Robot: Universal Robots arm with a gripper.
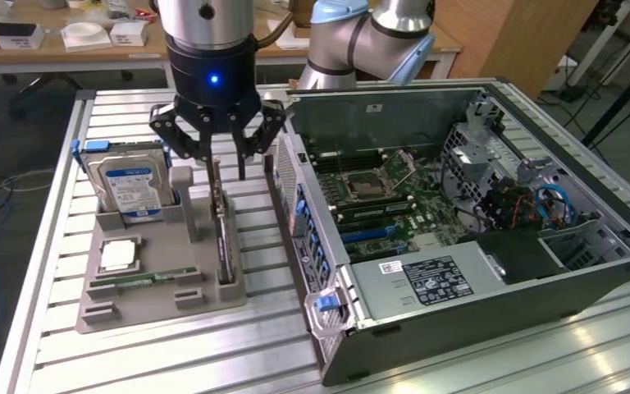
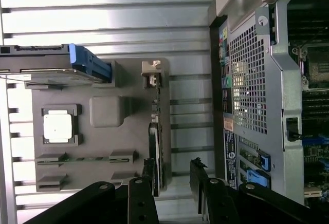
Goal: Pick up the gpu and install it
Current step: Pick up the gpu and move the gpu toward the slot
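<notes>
the hand (image 1: 225, 164) hangs over the grey holder tray (image 1: 162, 308) on the slatted metal counter (image 1: 184, 353), its two black fingers (image 1: 252, 152) partly open and gripping nothing. directly under it stands the gpu (image 1: 223, 242), a thin dark card set on edge in a slot of the tray, on the side of the tray nearest the computer case (image 1: 403, 107). in the exterior view the top end of the card reaches up to about the level of the fingertips and sits in the gap between them. in the wrist view the hand (image 2: 172, 170) straddles the gpu (image 2: 155, 147). one finger (image 2: 149, 170) is close against the card's edge and the other stands well off toward the case (image 2: 252, 90). whether the near finger touches the card cannot be told.

on the same tray (image 2: 105, 111), away from the case, a hard drive (image 1: 129, 185) with a blue-white label stands upright in its cradle. a square silver processor (image 1: 118, 254) lies flat in front of it, and a narrow green memory stick (image 1: 140, 279) lies in the slot beside that. the case lies open on its side to the exterior view's right of the tray, with the motherboard (image 1: 386, 185) exposed inside.
</notes>
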